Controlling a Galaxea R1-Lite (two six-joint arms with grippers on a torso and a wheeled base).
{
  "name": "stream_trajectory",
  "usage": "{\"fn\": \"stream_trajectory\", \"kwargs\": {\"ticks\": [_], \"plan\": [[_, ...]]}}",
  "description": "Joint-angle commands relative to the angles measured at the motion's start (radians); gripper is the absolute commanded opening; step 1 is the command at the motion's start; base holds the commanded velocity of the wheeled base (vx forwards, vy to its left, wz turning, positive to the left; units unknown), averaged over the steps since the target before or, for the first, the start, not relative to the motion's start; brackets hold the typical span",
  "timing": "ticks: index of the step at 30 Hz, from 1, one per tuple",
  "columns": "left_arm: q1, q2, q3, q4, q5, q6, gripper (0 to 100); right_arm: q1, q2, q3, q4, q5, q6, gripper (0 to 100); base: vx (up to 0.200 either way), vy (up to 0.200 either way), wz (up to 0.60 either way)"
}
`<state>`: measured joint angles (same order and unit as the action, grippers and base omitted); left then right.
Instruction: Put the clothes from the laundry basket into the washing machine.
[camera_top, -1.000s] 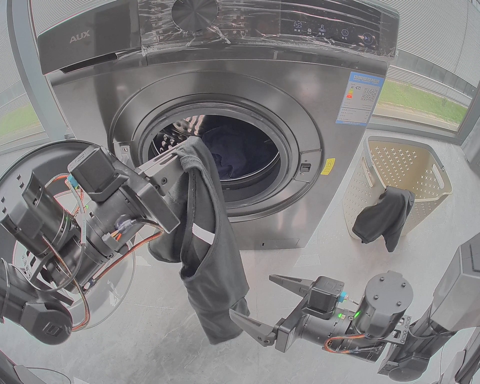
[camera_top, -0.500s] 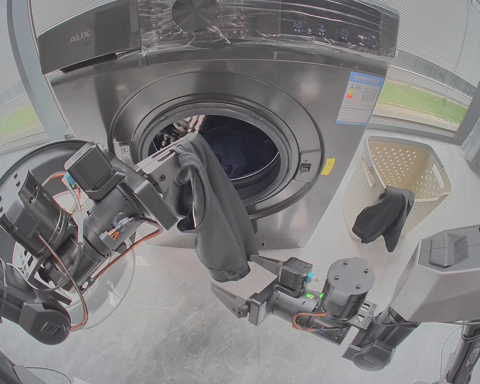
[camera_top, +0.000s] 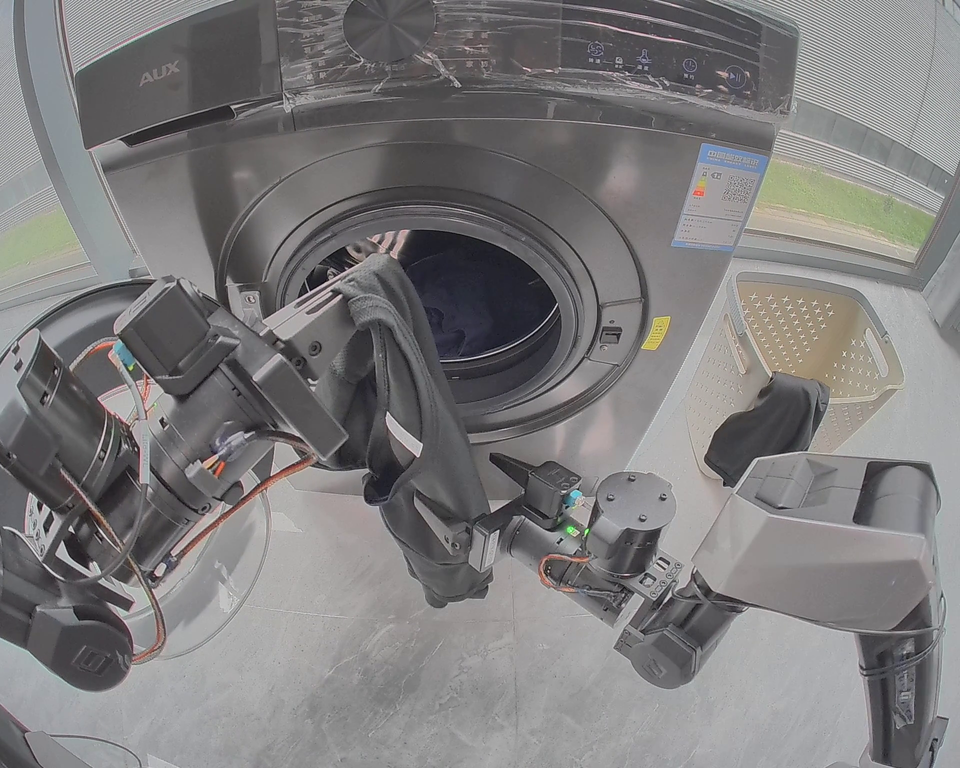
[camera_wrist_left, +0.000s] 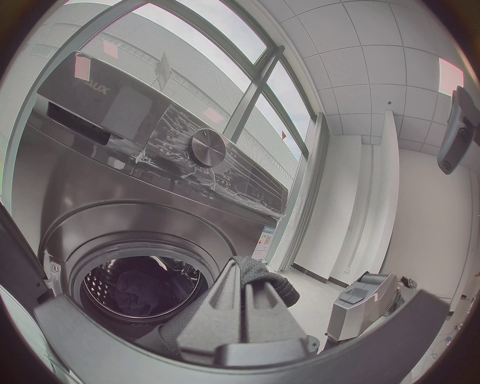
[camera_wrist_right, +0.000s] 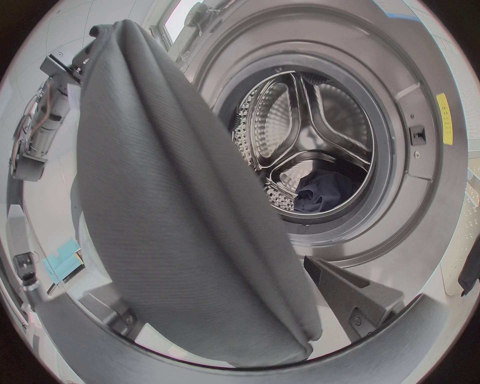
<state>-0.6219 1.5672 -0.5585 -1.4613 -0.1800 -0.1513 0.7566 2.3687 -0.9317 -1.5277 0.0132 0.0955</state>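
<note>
Clothes are in three places here. A grey garment (camera_top: 425, 450) hangs in front of the washing machine (camera_top: 650, 190), from the 9 o'clock edge of its round opening down toward the floor (camera_top: 330, 680). In the head view it hides the 8 o'clock part of the opening. A dark blue cloth (camera_wrist_right: 322, 192) lies at the bottom of the drum (camera_wrist_right: 270, 115). A black garment (camera_top: 768, 430) is draped over the near rim of the laundry basket (camera_top: 860, 340), which stands on the floor at 3 o'clock, just beside the machine. The door (camera_top: 65, 305) of the machine stands open at 9 o'clock, behind the left arm.

The right wrist view looks straight into the drum and shows its ribs and the blue cloth clearly, with the grey garment covering a big part of the picture. In the head view the inside of the drum is only a dark shape. The left wrist view shows the dial and panel of the machine from below.

The left gripper (camera_top: 350, 300) is raised at the opening's 9 o'clock edge and points to the machine. Its jaws are closed tight on the top edge of the grey garment. The right gripper (camera_top: 472, 497) is lower, near 6 o'clock, and points toward 9 o'clock. Its jaws are spread wide, and the lower part of the garment hangs between them, lying against one of them but not pinched.
</note>
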Motion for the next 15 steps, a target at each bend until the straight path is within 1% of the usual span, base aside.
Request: {"fn": "stream_trajectory", "kwargs": {"ticks": [1, 3, 4, 5, 6, 8, 9, 14, 15], "plan": [[-0.004, -0.006, 0.002, -0.004, -0.001, -0.001, 0, -0.023, 0.096, -0.087, 0.0, 0.001, -0.002, 100, 0.0, 0.0, 0.0], [-0.007, -0.012, 0.003, -0.004, -0.001, -0.001, 0, -0.025, 0.113, -0.131, 0.001, -0.001, -0.002, 100, 0.0, 0.0, 0.0], [-0.007, -0.012, 0.003, -0.004, -0.001, -0.001, 0, -0.025, 0.113, -0.131, 0.001, -0.001, -0.002, 100, 0.0, 0.0, 0.0], [-0.007, -0.016, 0.003, -0.002, -0.001, -0.001, 0, -0.025, 0.135, -0.173, 0.001, -0.002, -0.002, 100, 0.0, 0.0, 0.0], [-0.007, -0.018, 0.005, -0.002, -0.001, -0.001, 0, -0.026, 0.139, -0.188, 0.001, -0.002, -0.002, 100, 0.0, 0.0, 0.0], [-0.007, -0.018, 0.005, -0.002, -0.001, -0.001, 0, -0.026, 0.141, -0.191, 0.001, -0.002, -0.002, 100, 0.0, 0.0, 0.0], [-0.012, -0.018, 0.005, -0.002, -0.003, -0.001, 0, -0.028, 0.152, -0.226, 0.015, -0.004, -0.002, 100, 0.0, 0.0, 0.0], [-0.013, -0.018, 0.006, -0.002, -0.003, -0.001, 0, -0.033, 0.165, -0.262, 0.023, -0.012, 0.0, 100, 0.0, 0.0, 0.0], [-0.013, -0.018, 0.005, -0.002, -0.003, -0.001, 0, -0.033, 0.165, -0.263, 0.021, -0.012, 0.0, 0, 0.0, 0.0, 0.0]]}}
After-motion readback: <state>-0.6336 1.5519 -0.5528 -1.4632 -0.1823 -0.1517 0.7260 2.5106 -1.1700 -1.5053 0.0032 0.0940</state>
